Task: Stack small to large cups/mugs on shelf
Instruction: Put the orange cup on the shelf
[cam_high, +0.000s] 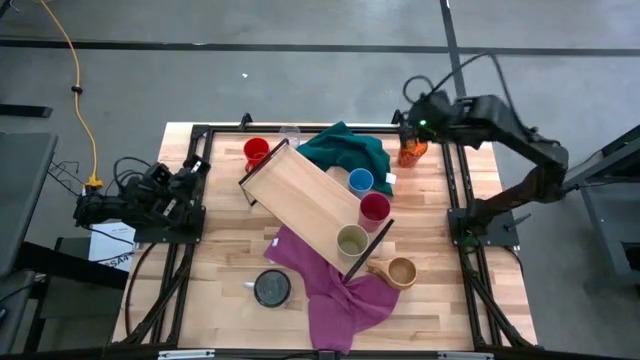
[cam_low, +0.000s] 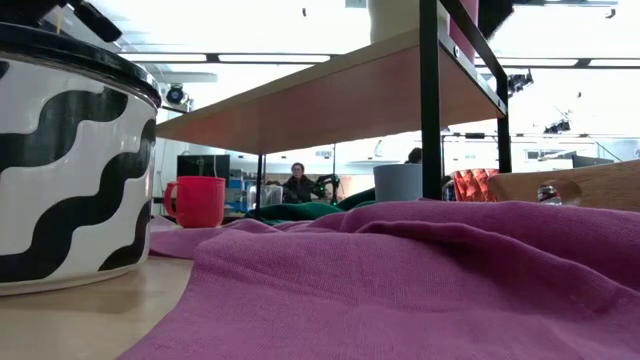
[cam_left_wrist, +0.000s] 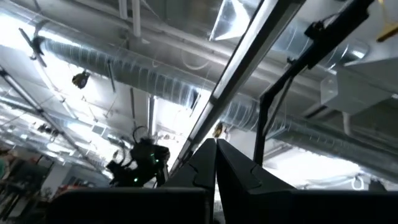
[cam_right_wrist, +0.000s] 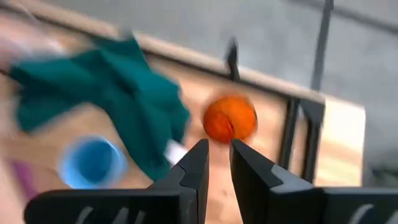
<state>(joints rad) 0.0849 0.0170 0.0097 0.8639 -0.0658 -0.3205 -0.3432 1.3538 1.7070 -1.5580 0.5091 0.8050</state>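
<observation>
The orange patterned cup stands at the counter's far right corner, just past the green cloth and well apart from the shelf. Our right gripper hovers above it with a narrow gap between its fingers and nothing held. We judge the reach is in hand: we should centre over the rim, widen, and descend squarely. Our left gripper waits closed at the left edge.

Arms apart, left parked, right reaching.
Left gripper shut at the table's left edge; right gripper slightly parted near the far right corner.
</observation>
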